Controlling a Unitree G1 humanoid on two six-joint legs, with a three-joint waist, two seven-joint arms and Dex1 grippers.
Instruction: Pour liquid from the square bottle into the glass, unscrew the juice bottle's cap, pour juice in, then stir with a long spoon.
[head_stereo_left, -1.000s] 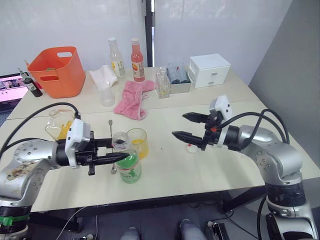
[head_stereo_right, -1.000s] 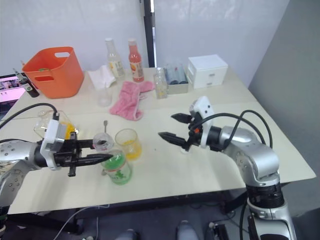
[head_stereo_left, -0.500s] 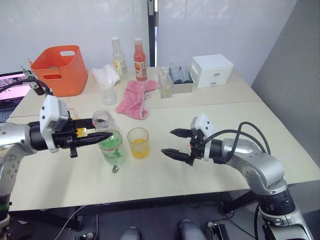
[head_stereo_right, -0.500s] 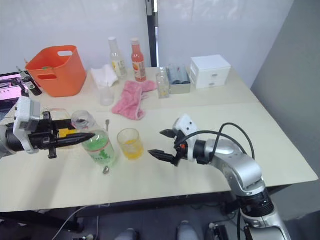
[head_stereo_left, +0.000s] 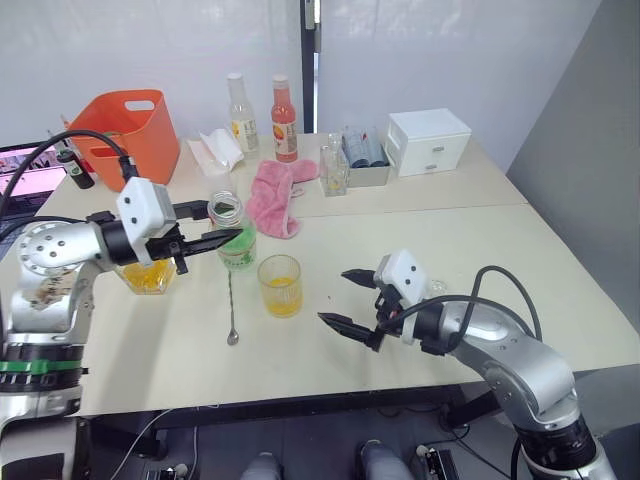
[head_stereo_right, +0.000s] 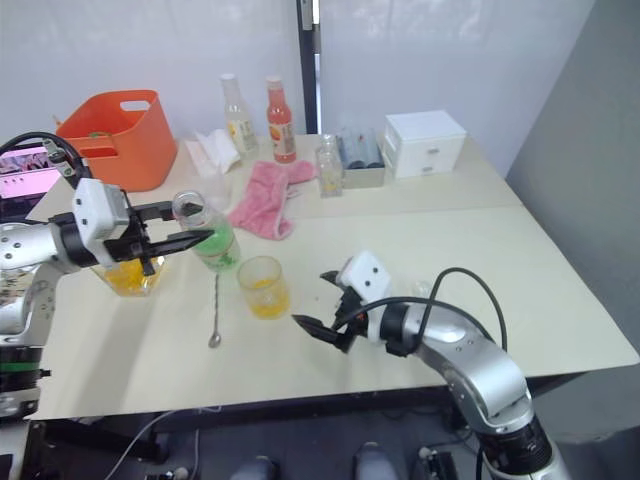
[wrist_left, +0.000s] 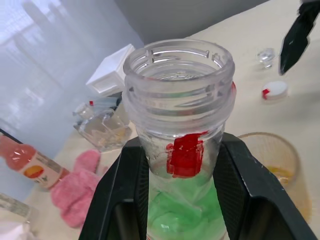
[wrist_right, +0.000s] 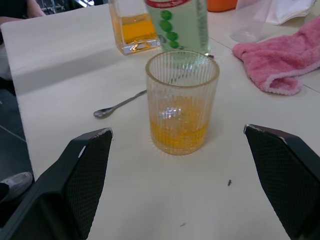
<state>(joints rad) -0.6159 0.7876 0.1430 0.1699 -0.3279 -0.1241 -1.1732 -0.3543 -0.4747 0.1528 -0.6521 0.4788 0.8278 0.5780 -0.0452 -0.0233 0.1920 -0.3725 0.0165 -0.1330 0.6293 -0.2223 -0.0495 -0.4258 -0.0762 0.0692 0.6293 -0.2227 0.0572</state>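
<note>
A pale table (head_stereo_left: 480, 240) holds the glass (head_stereo_left: 280, 285), the long spoon (head_stereo_left: 231, 305), a pink cloth (head_stereo_left: 270, 195) and, apparently, the cap (wrist_left: 275, 90).

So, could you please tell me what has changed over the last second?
The left tool, shut on the uncapped juice bottle throughout, carried it from in front of the glass to behind it. The right tool stayed open and drew back. Glass, long spoon and cap stayed put.

The juice bottle (wrist_left: 179, 150) base is cut off only in the left wrist view; its label is unreadable.
</note>
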